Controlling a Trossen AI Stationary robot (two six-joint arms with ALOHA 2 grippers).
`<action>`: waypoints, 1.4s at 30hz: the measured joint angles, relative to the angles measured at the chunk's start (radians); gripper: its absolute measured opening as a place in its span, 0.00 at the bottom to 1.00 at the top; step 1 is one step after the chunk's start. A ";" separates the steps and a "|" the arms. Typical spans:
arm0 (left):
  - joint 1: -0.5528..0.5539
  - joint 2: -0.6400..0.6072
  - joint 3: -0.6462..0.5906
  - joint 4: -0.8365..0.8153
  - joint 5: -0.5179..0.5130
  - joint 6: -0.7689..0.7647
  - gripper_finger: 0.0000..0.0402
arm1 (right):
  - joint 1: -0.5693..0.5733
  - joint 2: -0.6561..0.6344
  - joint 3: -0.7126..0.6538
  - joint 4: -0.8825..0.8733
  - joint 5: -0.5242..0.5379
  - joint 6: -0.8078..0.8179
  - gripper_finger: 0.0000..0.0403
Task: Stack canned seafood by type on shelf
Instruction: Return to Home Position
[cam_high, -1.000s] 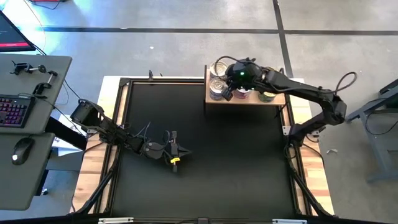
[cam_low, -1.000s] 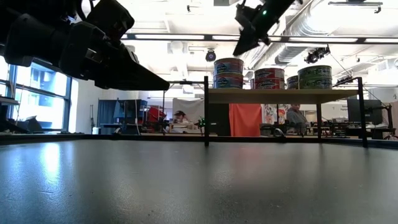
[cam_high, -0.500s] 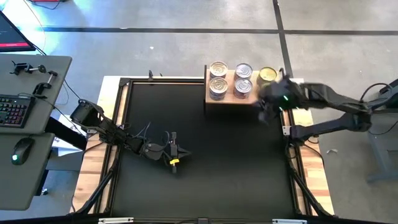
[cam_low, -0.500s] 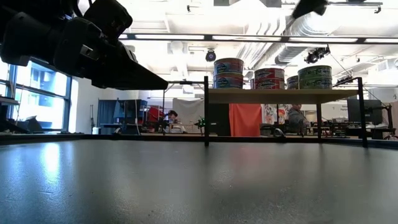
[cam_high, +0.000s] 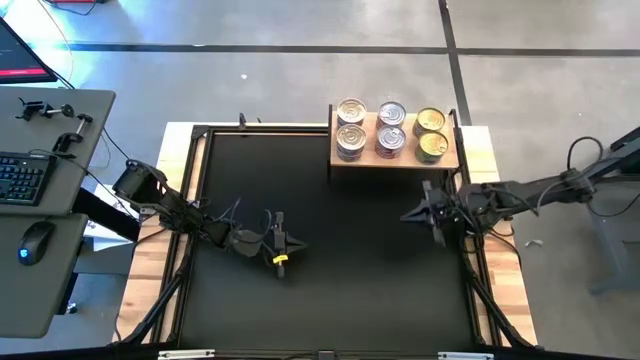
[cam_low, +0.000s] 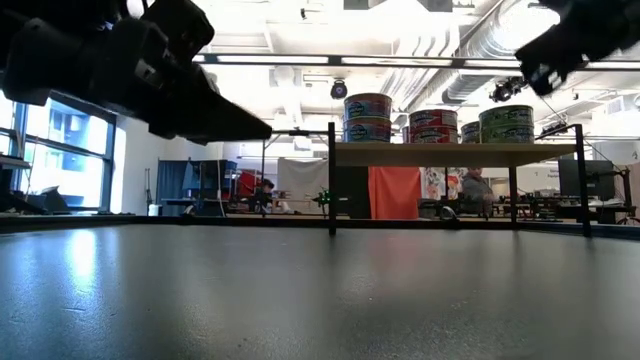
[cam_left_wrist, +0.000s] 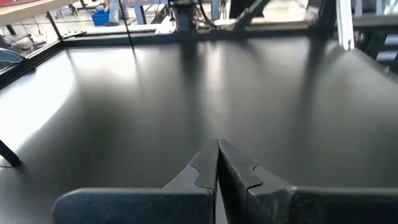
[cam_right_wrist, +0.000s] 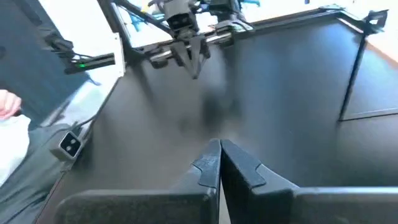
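The tins (cam_high: 390, 130) stand in short stacks on the small light-wood shelf (cam_high: 394, 158) at the table's far right: silver-topped ones to the left and middle, gold-topped ones (cam_high: 431, 134) at the right. In the low view the stacks (cam_low: 433, 125) stand two high on the board (cam_low: 455, 153). My right gripper (cam_high: 408, 215) is shut and empty over the table's right side, nearer than the shelf. My left gripper (cam_high: 283, 245) is shut and empty above the table's middle left.
The black table (cam_high: 330, 280) lies between both arms. The shelf's black frame legs (cam_low: 331, 180) stand on the table's far right part. A desk with keyboard and mouse (cam_high: 30, 180) stands left of the table. People sit in the room behind (cam_low: 476, 190).
My right gripper has drawn back from above the shelf's tins, swinging toward the table's right edge and then toward the near side, and now hangs higher than the shelf board, on the near side of the shelf. The tins stay in their stacks. My left arm has kept still.
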 joint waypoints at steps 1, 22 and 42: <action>0.004 0.000 0.000 0.012 0.000 -0.012 0.00 | 0.001 -0.024 -0.042 0.034 -0.004 -0.004 0.00; 0.234 -0.321 -0.140 0.009 0.256 -0.107 0.00 | 0.000 -0.396 -0.432 0.315 -0.155 -0.031 0.00; 0.401 -1.269 -0.325 -0.718 0.268 -0.100 0.00 | 0.001 -0.396 -0.444 0.337 -0.170 -0.116 0.00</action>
